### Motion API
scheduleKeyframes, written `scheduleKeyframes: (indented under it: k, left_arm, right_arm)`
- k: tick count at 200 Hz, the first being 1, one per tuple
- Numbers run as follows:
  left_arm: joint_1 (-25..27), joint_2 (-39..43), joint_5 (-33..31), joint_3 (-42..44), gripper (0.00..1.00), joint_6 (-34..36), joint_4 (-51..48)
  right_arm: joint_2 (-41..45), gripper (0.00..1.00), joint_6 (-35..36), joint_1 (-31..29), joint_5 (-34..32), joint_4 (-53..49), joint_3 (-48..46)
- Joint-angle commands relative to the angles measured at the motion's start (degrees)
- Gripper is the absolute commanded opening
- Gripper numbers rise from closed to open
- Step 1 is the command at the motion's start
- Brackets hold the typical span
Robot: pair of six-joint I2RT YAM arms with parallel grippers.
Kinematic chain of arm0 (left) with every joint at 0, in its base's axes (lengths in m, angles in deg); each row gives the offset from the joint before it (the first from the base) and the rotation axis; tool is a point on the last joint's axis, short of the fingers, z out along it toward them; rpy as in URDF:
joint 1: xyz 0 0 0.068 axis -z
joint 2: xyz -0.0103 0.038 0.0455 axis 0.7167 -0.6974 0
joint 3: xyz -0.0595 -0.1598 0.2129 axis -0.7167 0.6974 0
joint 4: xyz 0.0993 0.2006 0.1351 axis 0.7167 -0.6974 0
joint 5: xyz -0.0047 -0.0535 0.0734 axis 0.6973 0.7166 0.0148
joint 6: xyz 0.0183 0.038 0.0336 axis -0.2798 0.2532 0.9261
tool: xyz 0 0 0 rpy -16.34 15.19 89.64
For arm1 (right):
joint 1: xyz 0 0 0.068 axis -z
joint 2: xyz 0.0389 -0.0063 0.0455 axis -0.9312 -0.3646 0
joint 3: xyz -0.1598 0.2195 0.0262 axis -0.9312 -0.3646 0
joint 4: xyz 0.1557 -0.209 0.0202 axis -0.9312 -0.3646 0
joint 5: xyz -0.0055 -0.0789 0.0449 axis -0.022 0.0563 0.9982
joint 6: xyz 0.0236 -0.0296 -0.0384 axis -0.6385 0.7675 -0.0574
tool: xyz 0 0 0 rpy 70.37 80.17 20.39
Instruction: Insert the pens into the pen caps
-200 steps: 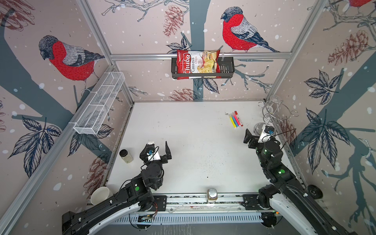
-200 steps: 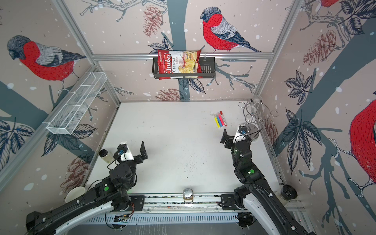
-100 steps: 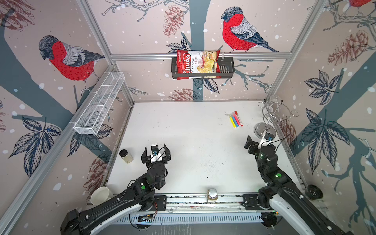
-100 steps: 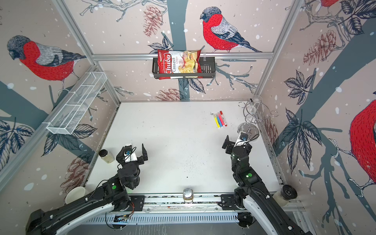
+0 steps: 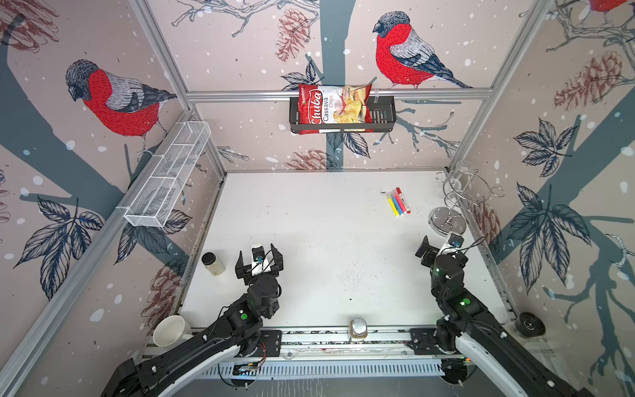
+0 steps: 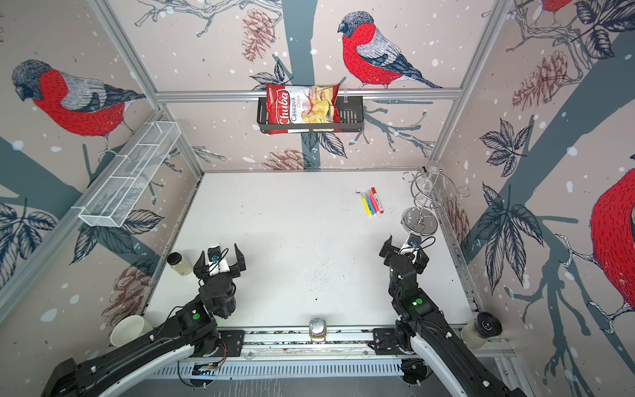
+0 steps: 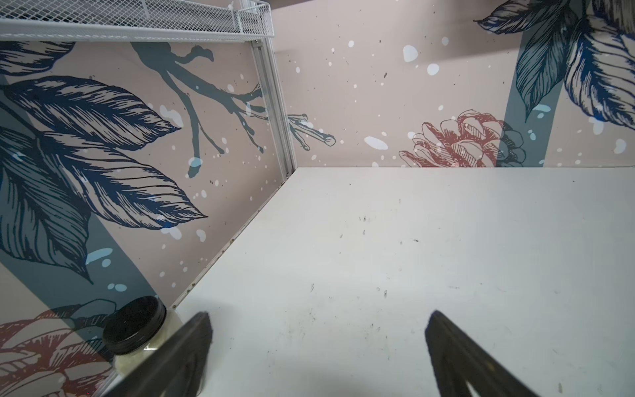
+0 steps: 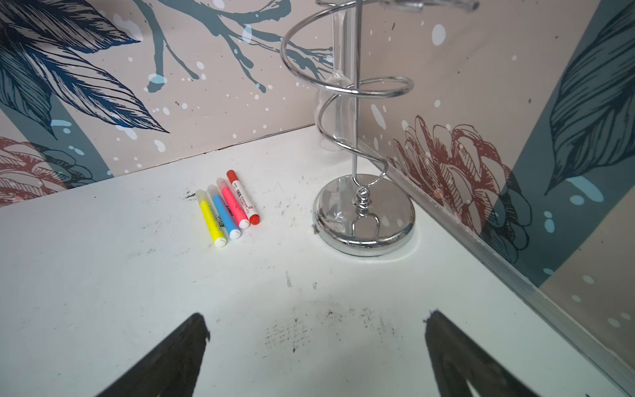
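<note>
Pens [image 8: 224, 211] beside the chrome stand [image 8: 364, 223]: probably light, stiff, slick barrels, likely to roll; I would grip mid-barrel, my right pincer [image 8: 316, 318] apart and empty.

Pens [image 8: 226, 209] lie side by side on the tabletop [image 8: 103, 275], well ahead of the right jaws, a bit to their left. Wire stand [image 8: 366, 220] sits nearer, straight ahead of those jaws, right of the pens. Jar [image 7: 137, 330] is just left of the left jaws.
</note>
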Motion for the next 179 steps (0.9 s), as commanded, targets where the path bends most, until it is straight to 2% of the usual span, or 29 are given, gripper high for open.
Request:
scheduleKeyframes:
  k: [1, 50, 65, 126, 179]
  left_arm:
    - [-0.2, 0.0, -1.1, 1.4, 0.97, 1.0, 4.2]
    - [-0.4, 0.9, -1.2, 5.1, 0.97, -0.9, 5.4]
    - [-0.7, 1.7, -0.8, 4.7, 0.97, -2.3, 3.1]
    - [-2.3, 2.7, -0.7, 5.9, 0.97, 0.2, 6.7]
    - [-6.8, 1.1, 3.4, 7.4, 0.97, 3.1, 13.5]
  right_arm:
    - [1.9, 1.00, 0.8, -0.5, -2.2, 4.3, -2.9]
    - [7.6, 0.99, 2.1, -1.4, -2.4, 5.5, -6.6]
    - [7.8, 1.00, 2.9, -1.3, -2.3, 7.4, -7.3]
    - [5.4, 1.00, 4.4, -0.6, -6.0, 14.5, -8.6]
    - [1.2, 1.00, 5.8, 0.8, -5.6, 20.4, -9.1]
